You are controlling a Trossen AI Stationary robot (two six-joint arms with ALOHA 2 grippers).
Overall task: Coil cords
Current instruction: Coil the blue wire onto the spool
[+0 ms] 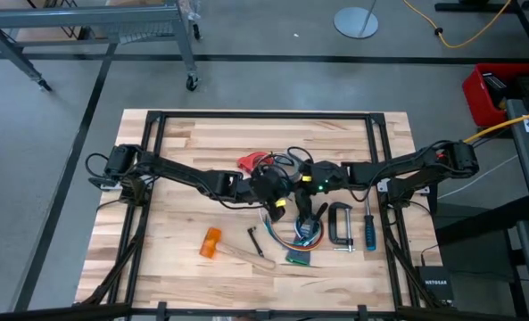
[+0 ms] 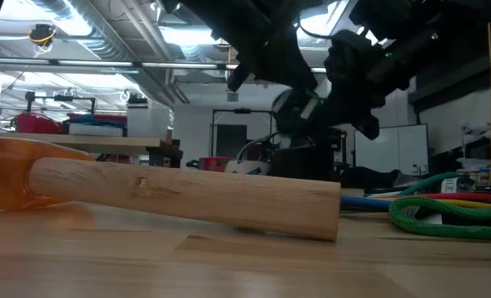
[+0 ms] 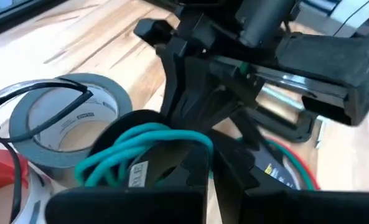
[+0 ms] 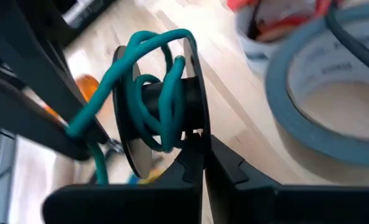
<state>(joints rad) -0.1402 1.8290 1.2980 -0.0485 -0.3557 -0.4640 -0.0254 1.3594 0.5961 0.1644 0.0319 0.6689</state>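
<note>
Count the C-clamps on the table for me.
1. The C-clamp lies on the table right of centre, beside the blue-handled screwdriver. The arms cover the table's middle, so another could be hidden there.

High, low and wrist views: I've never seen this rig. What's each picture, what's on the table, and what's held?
Two dark robot arms work over a wooden table. The high view looks straight down. The low view looks level across the tabletop. Each wrist view looks past that arm's own fingers. On the table lie a mallet, a clamp, a screwdriver and a tape roll. The right gripper is shut on a black puck wound with teal cord. The left gripper is shut close by; what it pinches is unclear.
</note>
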